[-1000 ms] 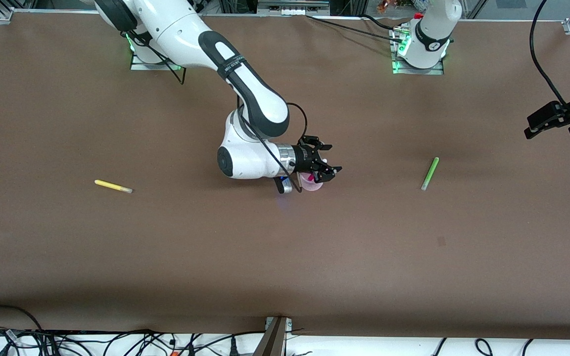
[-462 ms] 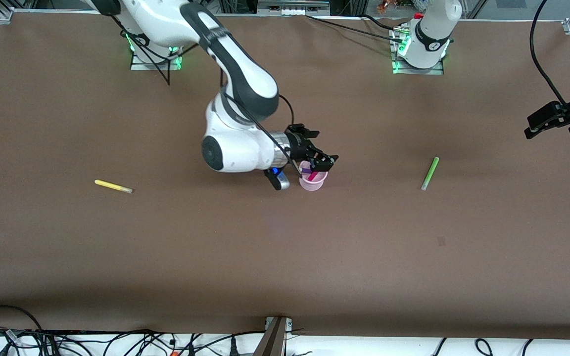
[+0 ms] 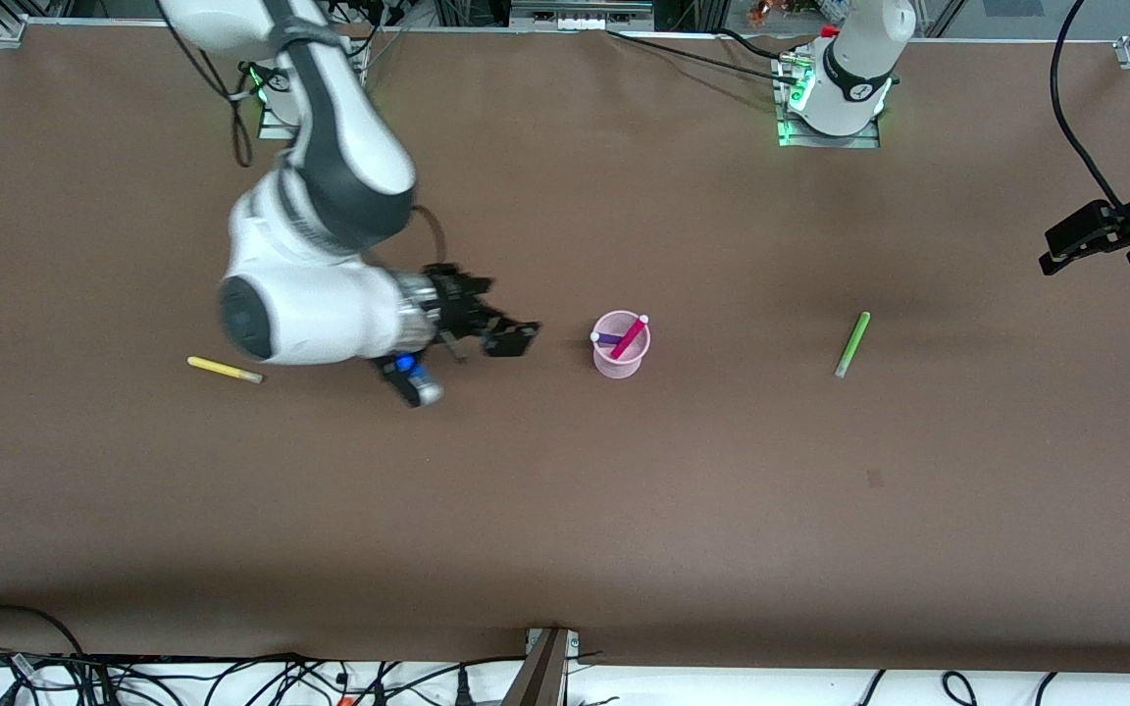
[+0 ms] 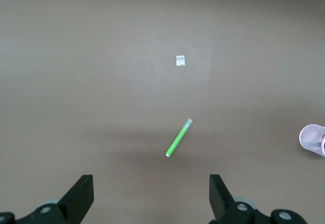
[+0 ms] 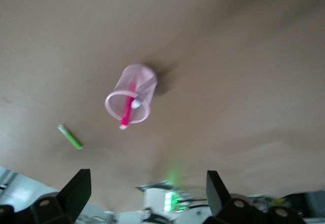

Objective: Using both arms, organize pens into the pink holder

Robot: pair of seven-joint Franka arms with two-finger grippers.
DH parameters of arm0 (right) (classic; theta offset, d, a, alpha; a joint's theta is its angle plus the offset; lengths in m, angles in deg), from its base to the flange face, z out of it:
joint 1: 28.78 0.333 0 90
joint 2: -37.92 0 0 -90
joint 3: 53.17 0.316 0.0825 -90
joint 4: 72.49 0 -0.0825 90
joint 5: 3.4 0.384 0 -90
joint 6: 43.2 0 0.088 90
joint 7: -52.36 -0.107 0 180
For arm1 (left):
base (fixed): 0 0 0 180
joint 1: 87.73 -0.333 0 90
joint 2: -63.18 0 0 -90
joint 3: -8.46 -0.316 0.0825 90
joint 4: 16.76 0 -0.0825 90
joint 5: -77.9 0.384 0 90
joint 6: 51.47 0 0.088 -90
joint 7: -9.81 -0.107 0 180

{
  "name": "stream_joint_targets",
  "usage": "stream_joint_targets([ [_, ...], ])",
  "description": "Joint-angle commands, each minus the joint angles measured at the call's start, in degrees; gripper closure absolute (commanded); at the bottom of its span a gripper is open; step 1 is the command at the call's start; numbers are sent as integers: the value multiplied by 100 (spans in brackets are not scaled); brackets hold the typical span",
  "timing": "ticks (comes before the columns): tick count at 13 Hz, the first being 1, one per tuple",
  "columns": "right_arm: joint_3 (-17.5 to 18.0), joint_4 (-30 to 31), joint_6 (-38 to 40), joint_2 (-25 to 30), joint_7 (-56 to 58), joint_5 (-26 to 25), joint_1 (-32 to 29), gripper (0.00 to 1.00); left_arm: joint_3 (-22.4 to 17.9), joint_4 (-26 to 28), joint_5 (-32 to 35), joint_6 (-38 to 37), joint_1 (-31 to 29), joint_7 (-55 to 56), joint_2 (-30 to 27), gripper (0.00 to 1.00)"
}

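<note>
Brown matting is covering the whole table [image 3: 565, 510], with cables trailing along its near edge. Over it, the right gripper [image 3: 498, 333] is hanging with its jaws spread wide and nothing between them, touching nothing; its fingers [image 5: 76, 188] are framing bare air in the right wrist view. Toward the left arm's end from this gripper, the pink holder [image 3: 620, 345] is standing upright, with the magenta pen [image 3: 629, 336] and the purple pen [image 3: 606, 338] leaning inside it. Toward the right arm's end from the same gripper, the yellow pen [image 3: 224, 370] is lying flat on the mat. The left gripper [image 3: 1104, 240] is waiting above the table's edge at its own end, jaws equally wide and empty, with the green pen [image 3: 851, 344] lying on the mat between it and the holder. No readable writing is showing on any pen or on the holder.
</note>
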Motion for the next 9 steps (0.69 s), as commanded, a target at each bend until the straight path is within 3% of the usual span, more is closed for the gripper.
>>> stream_joint_targets([
  [1, -714, 148, 405, 222, 1622, -657, 85, 0, 48, -177, 112, -129, -29, -84, 76, 0],
  [4, -829, 323, 623, 845, 2986, -1958, 59, 0, 48, -185, 112, -121, -29, -84, 76, 0],
  [6, -979, 743, 686, 1433, 3717, -2330, 59, 0, 48, -185, 112, -121, -29, -67, 76, 0],
  [9, -919, 1595, 450, 2461, 4238, -3216, 163, 0, 48, -185, 103, -121, -29, -67, 76, 0],
])
